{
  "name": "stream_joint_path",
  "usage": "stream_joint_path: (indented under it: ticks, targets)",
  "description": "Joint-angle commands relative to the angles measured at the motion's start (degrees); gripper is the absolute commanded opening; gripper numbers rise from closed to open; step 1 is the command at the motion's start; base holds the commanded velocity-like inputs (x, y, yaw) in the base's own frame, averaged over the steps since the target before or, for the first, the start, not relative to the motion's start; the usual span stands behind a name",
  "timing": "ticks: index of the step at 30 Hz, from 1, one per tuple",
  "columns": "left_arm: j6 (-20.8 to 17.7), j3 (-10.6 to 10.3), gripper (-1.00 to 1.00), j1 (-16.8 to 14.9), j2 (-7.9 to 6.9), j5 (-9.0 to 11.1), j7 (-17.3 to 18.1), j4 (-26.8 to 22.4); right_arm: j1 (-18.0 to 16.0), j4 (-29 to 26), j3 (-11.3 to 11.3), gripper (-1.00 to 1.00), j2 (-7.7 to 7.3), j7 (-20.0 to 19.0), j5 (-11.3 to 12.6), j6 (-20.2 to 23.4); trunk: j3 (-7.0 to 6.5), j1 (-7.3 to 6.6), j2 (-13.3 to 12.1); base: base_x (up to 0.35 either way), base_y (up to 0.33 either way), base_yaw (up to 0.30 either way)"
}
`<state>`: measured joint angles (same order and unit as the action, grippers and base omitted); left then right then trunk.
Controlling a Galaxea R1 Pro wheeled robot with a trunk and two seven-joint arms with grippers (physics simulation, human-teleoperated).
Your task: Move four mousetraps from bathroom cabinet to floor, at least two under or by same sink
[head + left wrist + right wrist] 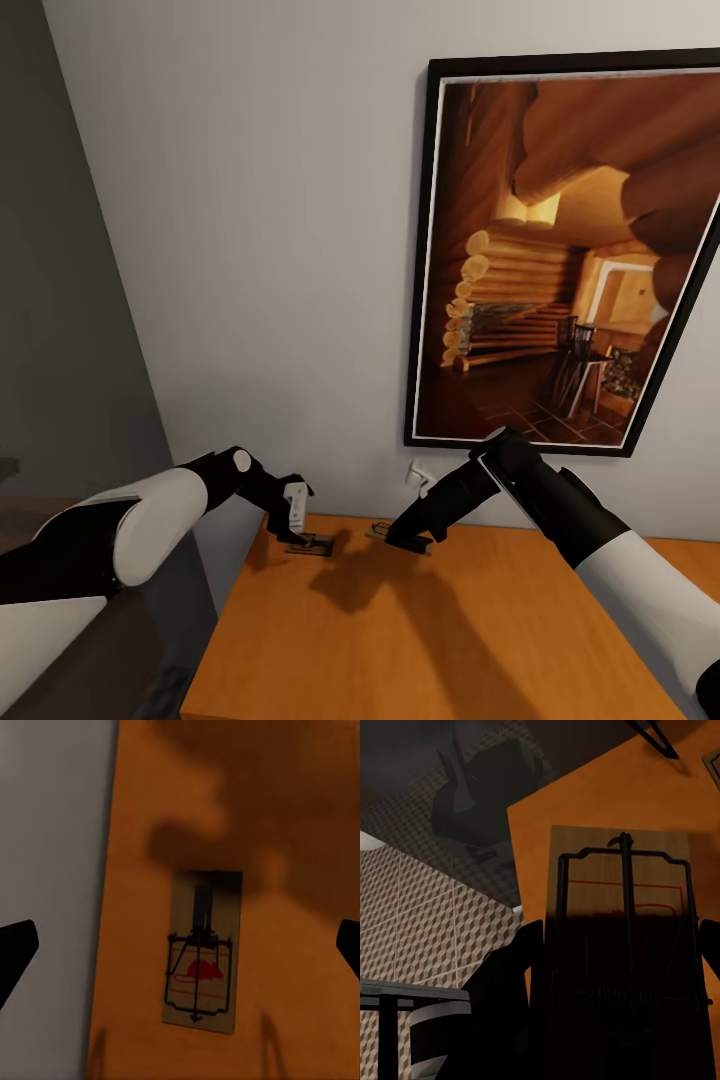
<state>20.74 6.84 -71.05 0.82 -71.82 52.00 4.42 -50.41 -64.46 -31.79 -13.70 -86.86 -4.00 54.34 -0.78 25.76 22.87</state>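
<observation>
Two mousetraps lie at the back of the orange-brown cabinet top (450, 640), close to the wall. My left gripper (297, 530) hangs open just above the left mousetrap (312, 546). In the left wrist view this mousetrap (198, 960) lies flat between my widely spread fingertips (16, 945), apart from both. My right gripper (410, 542) is shut on the other mousetrap (385, 533). Seen in the right wrist view, that mousetrap (619, 907) sits between the dark fingers (521, 967), which hold its long edges. Past the cabinet edge lies the cube-patterned bathroom floor (435, 915).
A large framed picture of a log cabin (570, 250) hangs on the grey wall right behind the cabinet. The white piece just above the cabinet top is part of my right wrist. The cabinet's left edge (215, 620) drops to the floor beside my left arm.
</observation>
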Motion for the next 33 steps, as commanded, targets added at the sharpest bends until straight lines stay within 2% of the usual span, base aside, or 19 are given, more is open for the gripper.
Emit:
stream_joint_path:
  ticks: [1, 3, 14, 20, 26, 33]
  targets:
    - [0.2, 0.5, 1.00, 0.0, -0.04, -0.6, 0.0, 0.1, 0.0, 0.0, 0.0, -1.00, -0.01, -0.6, -0.4, 0.8, 0.03, 0.03, 0.1, 0.000, 0.000, 0.000]
    - [0.1, 0.5, 1.00, 0.0, -0.05, -0.6, 0.0, 0.1, 0.0, 0.0, 0.0, -1.00, -0.01, -0.6, -0.4, 0.8, 0.03, 0.03, 0.1, 0.000, 0.000, 0.000]
    - [-0.3, 0.7, 1.00, 0.0, 0.37, -0.6, 7.5, -0.1, 0.0, 0.0, 0.0, -1.00, -0.01, -0.6, -0.4, 0.8, 0.03, 0.03, 0.1, 0.000, 0.000, 0.000]
    - [-0.5, 0.9, 1.00, 0.0, 0.57, -0.5, 8.3, -0.1, 0.0, 0.0, 0.0, -1.00, -0.01, -0.6, -0.4, 0.8, 0.03, 0.03, 0.1, 0.000, 0.000, 0.000]
    - [-3.9, 0.8, 1.00, 0.0, 0.77, -0.4, 8.3, -0.2, 0.0, 0.0, 0.0, -1.00, -0.01, -0.6, -0.4, 0.8, 0.03, 0.03, 0.1, 0.000, 0.000, 0.000]
    - [-5.0, 0.8, 1.00, 0.0, 0.73, -0.3, 8.4, -0.2, 0.0, 0.0, 0.0, -1.00, -0.01, -0.6, -0.4, 0.8, 0.03, 0.03, 0.1, 0.000, 0.000, 0.000]
